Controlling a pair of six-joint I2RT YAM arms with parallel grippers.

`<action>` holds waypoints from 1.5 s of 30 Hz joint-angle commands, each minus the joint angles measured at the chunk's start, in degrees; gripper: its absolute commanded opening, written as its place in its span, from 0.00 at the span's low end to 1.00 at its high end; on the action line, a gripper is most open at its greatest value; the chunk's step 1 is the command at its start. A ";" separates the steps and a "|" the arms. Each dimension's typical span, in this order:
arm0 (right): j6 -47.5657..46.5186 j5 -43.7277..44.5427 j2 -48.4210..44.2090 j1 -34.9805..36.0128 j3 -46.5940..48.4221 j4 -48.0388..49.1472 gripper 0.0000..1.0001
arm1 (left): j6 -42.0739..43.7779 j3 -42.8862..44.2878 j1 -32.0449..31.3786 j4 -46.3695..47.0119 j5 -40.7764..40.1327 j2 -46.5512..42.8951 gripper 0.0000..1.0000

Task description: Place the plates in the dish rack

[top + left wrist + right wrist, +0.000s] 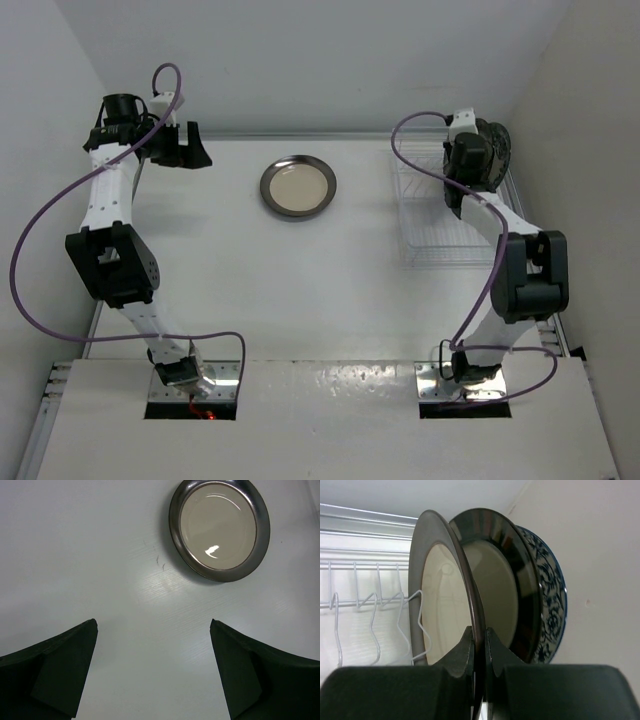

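Seating grey-rimmed plate (pixel 440 610) upright in rack (pixel 355 580) beside two others (pixel 520 580), with right gripper (pixel 479 637) jaws clenched on its rim; next, probably letting go cleanly; last plate (pixel 218 527) flat on bench (pixel 75 555) near left gripper (pixel 153 622), jaws spread.

- Left arm (pixel 110 200): we see it rising from its base along the left side, bent at the elbow, with the wrist turned inward at the far end.
- Left gripper (pixel 153 625): we see its two dark fingers spread wide, gripping nothing.
- Right arm (pixel 525 270): we see it folded sharply at the elbow on the right side, its forearm angled away and to the left, toward the rack.
- Right gripper (pixel 479 635): we see the fingers drawn almost together, pinching the rim of an upright plate (pixel 440 605).
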 commanded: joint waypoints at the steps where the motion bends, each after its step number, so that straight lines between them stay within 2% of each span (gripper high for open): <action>1: 4.16 4.66 -6.74 0.24 -1.87 10.51 0.00 | -0.18 0.59 0.53 1.19 1.69 0.41 1.00; 5: 6.37 5.54 -6.65 0.59 -3.65 9.90 0.02 | -0.18 0.59 0.53 1.19 1.69 0.41 1.00; 12: 4.53 4.40 -6.74 0.33 -0.40 7.44 0.51 | -0.18 -0.03 0.53 1.19 1.69 1.02 1.00; 15: 2.77 4.22 -6.83 0.41 2.06 6.12 0.59 | -0.18 -0.73 -0.08 1.19 0.99 1.55 1.00; 17: 2.86 4.66 -7.44 0.41 3.47 5.33 0.68 | 0.52 -0.73 -0.79 1.19 0.28 1.55 1.00; 18: 3.73 4.40 -8.58 0.41 4.78 3.93 0.73 | 1.13 -0.73 -1.40 0.67 0.28 1.55 1.00; 22: 6.63 3.43 -10.96 0.68 7.51 -0.29 0.83 | 1.67 -0.73 -2.02 0.66 -0.24 1.55 1.00; 26: 9.70 3.60 -13.06 2.96 13.82 -9.69 0.88 | 1.67 -0.73 -2.02 0.14 -0.24 1.55 1.00; 27: 14.06 3.69 -13.50 5.40 14.45 -16.75 0.90 | 1.67 -0.73 -2.02 0.14 -0.24 1.55 1.00; 29: 19.89 0.46 -15.09 7.35 13.68 -19.71 0.91 | 2.19 -0.73 -2.02 0.14 -0.77 1.55 1.00; 32: 30.87 -6.32 -14.39 13.41 8.93 -19.72 0.93 | 2.19 -0.73 -2.02 0.14 -1.30 1.55 1.00; 33: 36.64 -10.07 -13.26 17.43 8.14 -18.51 0.93 | 2.19 -0.73 -2.02 0.14 -1.30 0.94 1.00; 35: 40.72 -11.86 -7.64 19.74 7.77 -18.23 0.93 | 2.19 -1.26 -2.02 0.14 -1.82 0.33 1.00; 36: 47.09 -12.38 -5.88 22.71 8.39 -18.32 0.93 | 2.19 -1.78 -2.02 0.14 -1.82 0.32 1.00; 38: 52.40 -14.58 0.63 24.31 10.06 -17.36 0.92 | 2.72 -2.48 -2.02 0.14 -2.35 -0.38 1.00; 39: 61.13 -15.28 3.51 24.67 10.06 -14.83 0.92 | 2.72 -3.36 -2.02 0.14 -2.35 -1.16 1.00; 42: 71.29 -14.24 10.38 24.85 10.32 -12.52 0.87 | 3.25 -4.85 -2.02 0.14 -2.88 -2.40 1.00; 45: 77.10 -13.01 16.63 24.58 14.36 -15.66 0.86 | 3.77 -6.17 -2.02 0.14 -2.88 -3.02 1.00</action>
